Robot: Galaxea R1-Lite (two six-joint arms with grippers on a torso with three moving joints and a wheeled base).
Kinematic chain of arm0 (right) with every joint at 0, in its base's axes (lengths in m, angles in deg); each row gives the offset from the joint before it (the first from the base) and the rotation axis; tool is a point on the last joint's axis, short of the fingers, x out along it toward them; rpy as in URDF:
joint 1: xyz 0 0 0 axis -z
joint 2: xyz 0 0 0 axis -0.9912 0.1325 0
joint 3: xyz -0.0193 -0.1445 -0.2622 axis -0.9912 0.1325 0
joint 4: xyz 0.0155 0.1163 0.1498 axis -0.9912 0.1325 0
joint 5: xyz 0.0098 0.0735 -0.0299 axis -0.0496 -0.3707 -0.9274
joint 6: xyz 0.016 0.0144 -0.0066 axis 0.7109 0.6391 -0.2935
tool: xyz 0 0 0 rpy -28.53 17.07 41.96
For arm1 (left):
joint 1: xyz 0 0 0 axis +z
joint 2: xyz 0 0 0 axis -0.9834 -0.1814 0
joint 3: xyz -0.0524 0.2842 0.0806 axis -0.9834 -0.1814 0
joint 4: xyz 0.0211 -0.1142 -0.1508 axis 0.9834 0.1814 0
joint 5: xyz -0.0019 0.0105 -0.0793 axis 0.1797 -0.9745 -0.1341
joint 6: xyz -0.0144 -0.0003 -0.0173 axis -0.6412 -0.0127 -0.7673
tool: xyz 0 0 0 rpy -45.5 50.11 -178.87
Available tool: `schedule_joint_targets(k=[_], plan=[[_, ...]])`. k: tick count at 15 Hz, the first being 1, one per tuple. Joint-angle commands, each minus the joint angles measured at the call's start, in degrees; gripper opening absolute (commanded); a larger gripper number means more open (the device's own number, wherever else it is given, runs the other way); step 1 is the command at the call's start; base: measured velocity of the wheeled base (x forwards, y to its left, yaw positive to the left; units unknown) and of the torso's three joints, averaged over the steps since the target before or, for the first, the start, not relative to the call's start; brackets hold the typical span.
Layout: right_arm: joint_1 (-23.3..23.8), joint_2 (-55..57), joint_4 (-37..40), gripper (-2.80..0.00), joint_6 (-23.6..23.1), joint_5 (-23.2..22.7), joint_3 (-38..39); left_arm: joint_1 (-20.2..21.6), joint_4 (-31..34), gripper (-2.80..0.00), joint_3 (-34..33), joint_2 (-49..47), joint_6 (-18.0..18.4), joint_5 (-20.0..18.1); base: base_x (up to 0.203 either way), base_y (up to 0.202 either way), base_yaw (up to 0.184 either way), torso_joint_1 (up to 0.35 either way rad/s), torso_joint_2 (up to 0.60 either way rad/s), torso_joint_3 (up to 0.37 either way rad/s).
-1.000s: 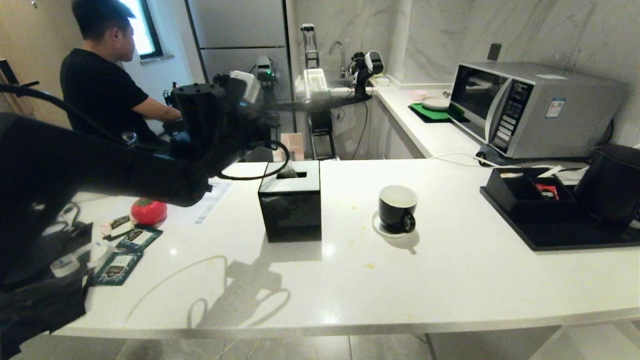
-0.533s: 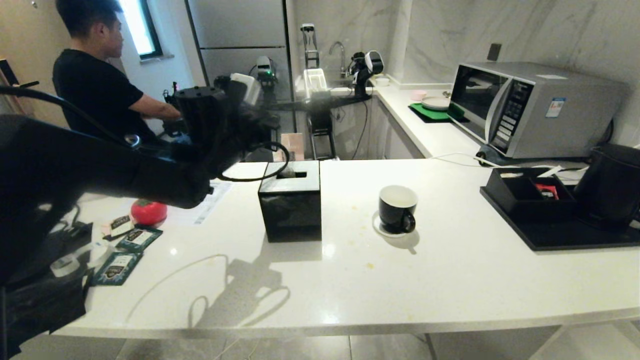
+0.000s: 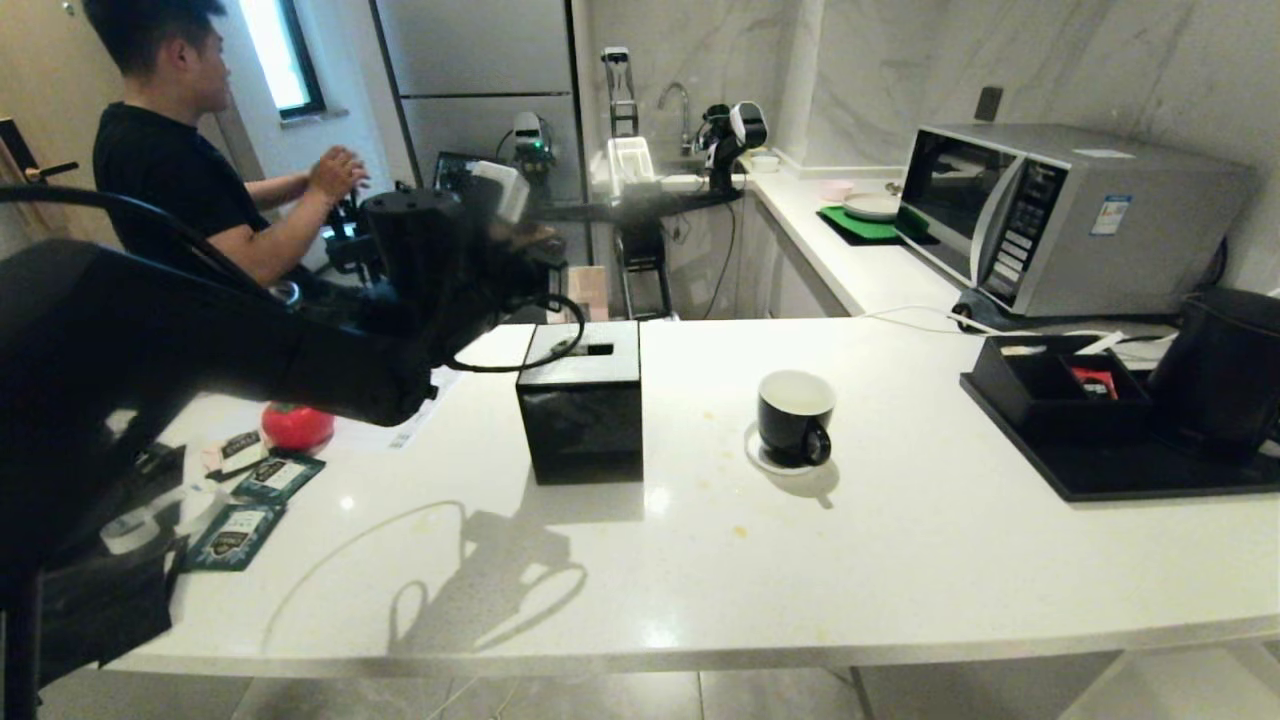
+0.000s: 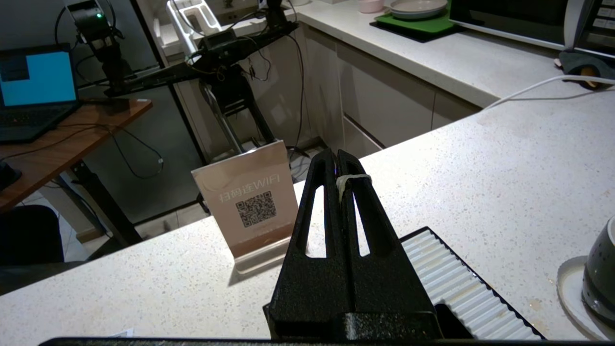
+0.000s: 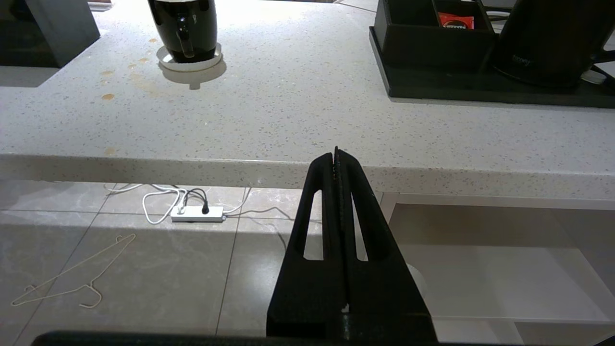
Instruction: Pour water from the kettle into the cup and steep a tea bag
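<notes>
Head view, item one: the cup (image 3: 795,418), glossy black with a white inside, stands on its small white saucer (image 3: 762,455) near the middle of the white worktop (image 3: 900,560), loop handle turned toward me. Item two: the kettle (image 3: 1222,375), matte black, sits at the far right on a black tray (image 3: 1130,475), beside a black organiser box (image 3: 1050,390) holding a red sachet. Item three: a square glossy black box (image 3: 582,412) with a slot in its top, left of the cup and well apart from it.

Left tool (image 4: 337,166): I read its fingers as pressed together, a pale band wound round one tip; it hangs above the far edge of that box, pointing at a QR-code sign (image 4: 252,204) on the worktop's back edge. I see nothing pinched in it.

Right tool (image 5: 336,156): fingers pressed together, empty, held low in front of the worktop edge, above the tiled floor (image 5: 120,240).

Further out: tea-bag packets (image 3: 250,510) and a red tomato-shaped object (image 3: 297,425) at the left end; a microwave (image 3: 1070,215) behind the kettle; a person in a black shirt (image 3: 165,180) seated beyond the worktop.
</notes>
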Motion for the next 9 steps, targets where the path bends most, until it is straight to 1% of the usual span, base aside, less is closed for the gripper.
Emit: schedule_joint_targets(k=[1,5,9], plan=[[0.0,0.07,0.01,-2.8,-0.01,-0.02,0.0,-0.11,-0.29,-2.8,-0.1,-0.49,0.02,-0.01,0.0,0.0,0.0,0.0,0.0,0.0],[0.0,0.0,0.0,-2.8,-0.09,-0.02,0.0,-0.37,-0.28,-2.8,-0.52,-0.92,0.02,-0.01,0.0,0.0,0.0,0.0,0.0,0.0],[0.0,0.0,0.08,-2.8,-0.02,-0.02,0.0,-0.77,-1.88,-2.8,-5.17,-0.7,0.02,-0.08,0.0,0.0,0.0,0.0,0.0,0.0]])
